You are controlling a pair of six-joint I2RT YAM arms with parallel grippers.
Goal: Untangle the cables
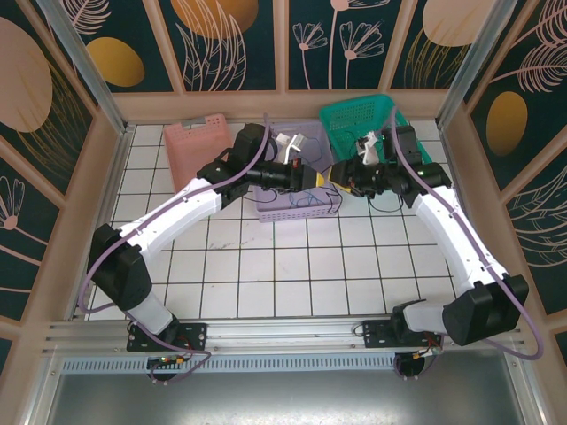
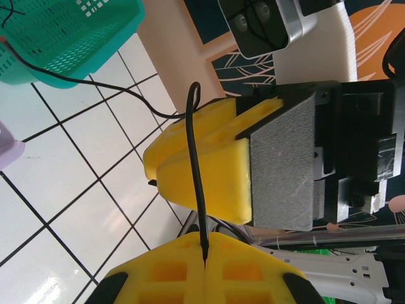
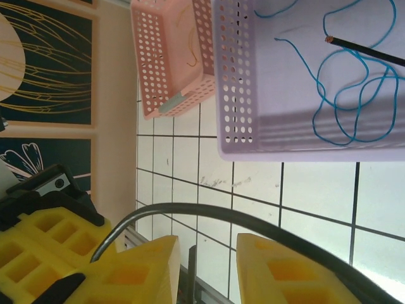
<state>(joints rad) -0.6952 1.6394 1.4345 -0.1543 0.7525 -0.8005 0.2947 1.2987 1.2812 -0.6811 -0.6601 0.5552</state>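
Here, a thin blue cable (image 3: 315,117) is seen looped loosely inside the perforated lilac plastic basket (image 3: 253,95). A thin black cable (image 2: 196,171) is pinched between the closed yellow fingers of the left gripper (image 2: 205,259). The jaws of the right gripper (image 3: 207,266) are held apart, with nothing clamped. Glossy white tiles (image 1: 266,266) with dark grout are walled by dark floral panels (image 1: 230,44) in wooden frames.
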